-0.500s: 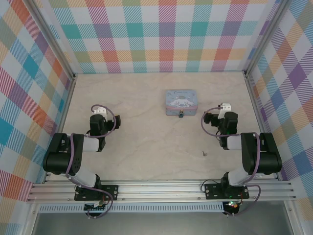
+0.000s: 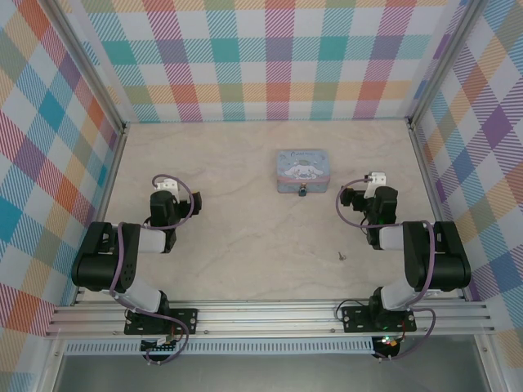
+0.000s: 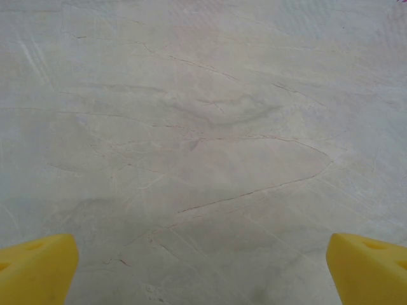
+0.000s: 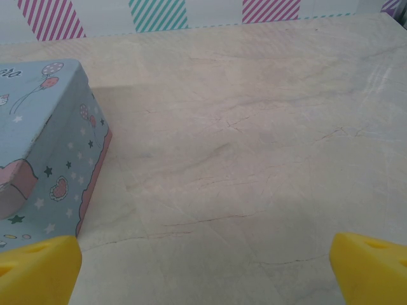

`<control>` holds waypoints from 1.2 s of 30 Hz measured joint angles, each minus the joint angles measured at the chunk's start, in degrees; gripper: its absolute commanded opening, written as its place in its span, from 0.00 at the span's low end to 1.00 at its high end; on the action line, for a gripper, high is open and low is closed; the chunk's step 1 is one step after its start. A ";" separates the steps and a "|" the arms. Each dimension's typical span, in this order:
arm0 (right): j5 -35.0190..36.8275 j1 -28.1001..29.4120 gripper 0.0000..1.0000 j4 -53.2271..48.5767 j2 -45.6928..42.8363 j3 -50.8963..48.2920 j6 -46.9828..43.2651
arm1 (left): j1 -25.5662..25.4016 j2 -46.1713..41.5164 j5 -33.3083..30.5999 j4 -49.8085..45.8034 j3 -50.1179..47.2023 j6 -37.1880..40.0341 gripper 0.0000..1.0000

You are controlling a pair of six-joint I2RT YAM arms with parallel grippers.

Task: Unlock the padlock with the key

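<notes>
The padlock (image 2: pixel 302 193) is a tiny dark speck hanging at the front edge of the pale blue cartoon tin (image 2: pixel 304 170). The key (image 2: pixel 341 255) lies flat on the table, a small dark fleck in front of the tin and left of the right arm. My left gripper (image 3: pixel 202 272) is open, its yellow fingertips (image 3: pixel 38 270) wide apart over bare table. My right gripper (image 4: pixel 203 272) is open too, with nothing between its fingers; the tin's side (image 4: pixel 44 146) is to its left. Both arms sit folded near their bases, left gripper (image 2: pixel 166 196) and right gripper (image 2: pixel 369 196).
Checked walls (image 2: pixel 270 57) close in the table at the back and both sides. A metal rail (image 2: pixel 270 314) runs along the near edge. The marbled tabletop (image 2: pixel 237 212) lies open between the two arms.
</notes>
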 measured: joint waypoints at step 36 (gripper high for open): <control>-0.87 0.00 1.00 -2.64 -0.74 0.42 -0.02 | -0.42 -5.42 0.09 -7.93 1.88 0.48 1.00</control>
